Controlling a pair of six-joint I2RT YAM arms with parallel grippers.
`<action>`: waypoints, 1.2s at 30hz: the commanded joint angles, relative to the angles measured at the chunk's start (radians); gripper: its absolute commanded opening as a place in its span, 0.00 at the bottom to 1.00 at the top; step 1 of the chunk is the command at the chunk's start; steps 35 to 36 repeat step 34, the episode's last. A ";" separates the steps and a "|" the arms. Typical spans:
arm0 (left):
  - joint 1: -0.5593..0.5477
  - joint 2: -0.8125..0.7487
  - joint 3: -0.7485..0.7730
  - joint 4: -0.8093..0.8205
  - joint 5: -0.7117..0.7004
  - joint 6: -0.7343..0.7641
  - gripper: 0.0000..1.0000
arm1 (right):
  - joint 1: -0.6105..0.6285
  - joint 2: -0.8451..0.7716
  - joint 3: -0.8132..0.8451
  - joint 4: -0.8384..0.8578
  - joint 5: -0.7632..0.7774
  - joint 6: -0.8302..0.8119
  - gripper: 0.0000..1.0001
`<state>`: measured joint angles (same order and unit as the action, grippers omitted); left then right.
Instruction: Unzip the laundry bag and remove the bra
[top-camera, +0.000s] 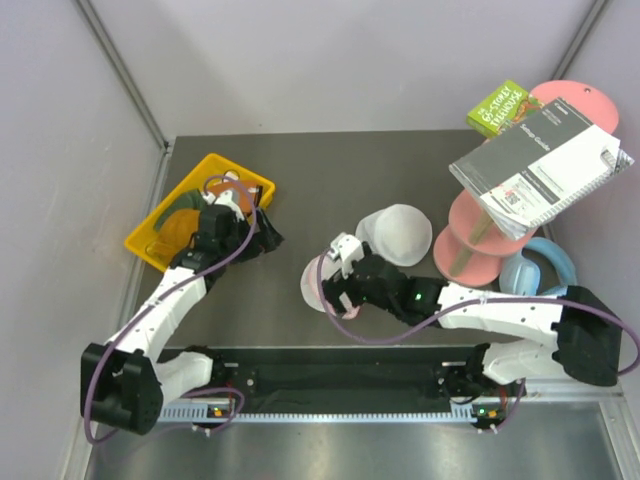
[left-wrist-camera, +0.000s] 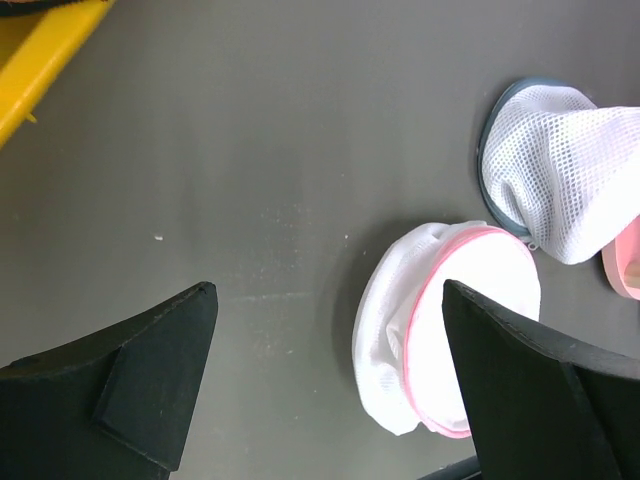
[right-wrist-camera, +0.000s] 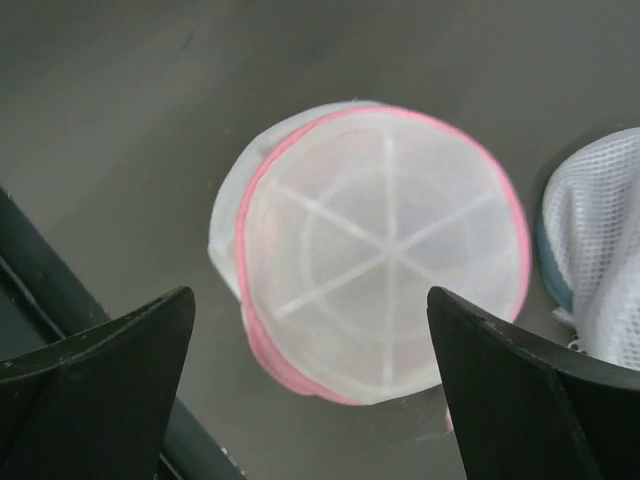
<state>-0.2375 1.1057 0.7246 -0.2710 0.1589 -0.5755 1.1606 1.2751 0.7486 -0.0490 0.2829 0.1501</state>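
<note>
Both open and empty: left gripper (left-wrist-camera: 330, 290), and right gripper (right-wrist-camera: 310, 295) above the laundry bag (right-wrist-camera: 385, 250), whose ribs only its wrist view shows

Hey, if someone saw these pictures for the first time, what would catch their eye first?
Probably the bright yellow tray at the far left, with the open left gripper beside it. Then the pink tiered stand at the right, carrying a spiral notebook. In the middle, the laundry bag with its pink rim lies under the open right gripper.
</note>
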 joint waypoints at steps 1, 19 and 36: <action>0.020 -0.041 0.038 0.006 -0.007 0.057 0.99 | -0.146 -0.065 0.028 0.041 -0.099 0.048 1.00; 0.050 -0.294 0.090 -0.142 -0.111 0.204 0.99 | -0.504 -0.422 -0.083 -0.020 -0.114 0.167 1.00; 0.050 -0.310 0.108 -0.171 -0.133 0.223 0.99 | -0.506 -0.477 -0.109 -0.003 -0.102 0.144 1.00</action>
